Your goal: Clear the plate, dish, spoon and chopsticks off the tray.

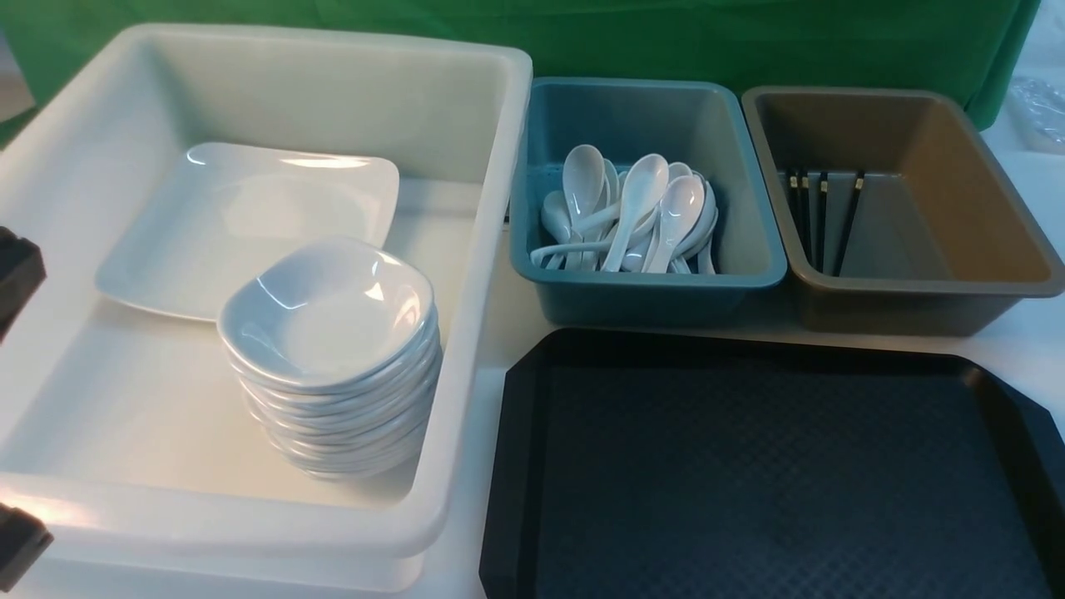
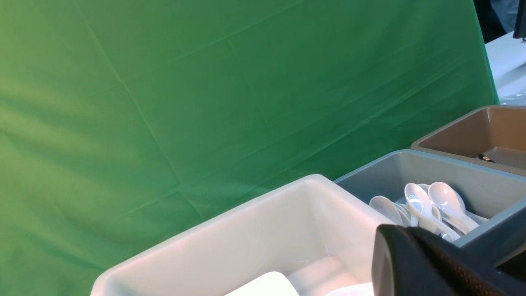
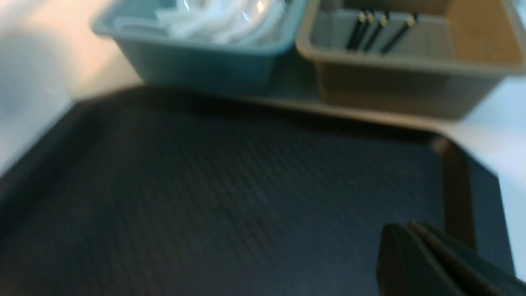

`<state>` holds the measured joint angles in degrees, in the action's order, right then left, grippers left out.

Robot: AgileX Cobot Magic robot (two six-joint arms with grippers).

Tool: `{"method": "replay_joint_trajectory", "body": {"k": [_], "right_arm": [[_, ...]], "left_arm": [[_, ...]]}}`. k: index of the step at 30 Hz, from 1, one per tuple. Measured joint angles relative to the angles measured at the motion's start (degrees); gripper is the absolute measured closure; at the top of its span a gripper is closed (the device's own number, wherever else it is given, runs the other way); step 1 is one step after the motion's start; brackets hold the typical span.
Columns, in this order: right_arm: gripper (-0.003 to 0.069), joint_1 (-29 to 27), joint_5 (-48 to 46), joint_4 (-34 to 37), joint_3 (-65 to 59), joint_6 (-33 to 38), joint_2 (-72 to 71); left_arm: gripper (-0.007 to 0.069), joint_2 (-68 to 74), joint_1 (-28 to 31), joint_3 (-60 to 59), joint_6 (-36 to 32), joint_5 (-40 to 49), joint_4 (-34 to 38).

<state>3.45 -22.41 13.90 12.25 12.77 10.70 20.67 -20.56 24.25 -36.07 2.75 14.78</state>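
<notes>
The black tray (image 1: 749, 466) lies bare at the front right, and nothing rests on its textured surface (image 3: 230, 197). The large white plate (image 1: 241, 216) lies in the white bin, behind a stack of several small dishes (image 1: 329, 312). Several white spoons (image 1: 641, 208) are piled in the teal bin. Black chopsticks (image 1: 819, 220) with gold bands lean inside the brown bin. My left gripper (image 2: 404, 232) is shut and empty, above the white bin's near side. My right gripper (image 3: 404, 228) is shut and empty, well above the table, short of the tray's near side.
The white bin (image 1: 491, 249) fills the left half of the table. The teal bin (image 1: 649, 283) and brown bin (image 1: 915, 287) stand side by side behind the tray. A green cloth hangs at the back. Black parts of my left arm (image 1: 17, 274) show at the left edge.
</notes>
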Motion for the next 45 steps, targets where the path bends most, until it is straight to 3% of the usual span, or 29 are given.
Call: {"method": "replay_joint_trajectory", "body": {"k": [7,17,35,40,43,45], "right_arm": [[0.0641,-3.30,4.44,2.32,-12.31,3.24,-10.38],[0.0638,0.62,7.13,0.98,-12.60,3.24,-10.62],[0.0602,0.74,7.26,0.92,-12.60,2.94,-10.62],[0.0587,0.74,7.26,0.85,-12.60,2.94,-10.62],[0.0579,0.74,7.26,0.85,-12.60,2.94,-10.62],[0.0573,0.74,7.26,0.85,-12.60,2.94,-10.62]], "left_arm": [[0.0617,0.00,0.00,0.00,-0.13,0.02,0.00],[0.0617,0.08,0.00,0.00,-0.13,0.14,-0.02],[0.0617,0.08,0.00,0.00,-0.13,0.14,-0.02],[0.0617,0.08,0.00,0.00,-0.42,-0.19,-4.76],[0.0617,-0.18,1.08,-1.70,2.93,-1.02,-8.12],[0.0617,-1.77,3.68,-3.71,9.31,-1.90,-9.75]]}}
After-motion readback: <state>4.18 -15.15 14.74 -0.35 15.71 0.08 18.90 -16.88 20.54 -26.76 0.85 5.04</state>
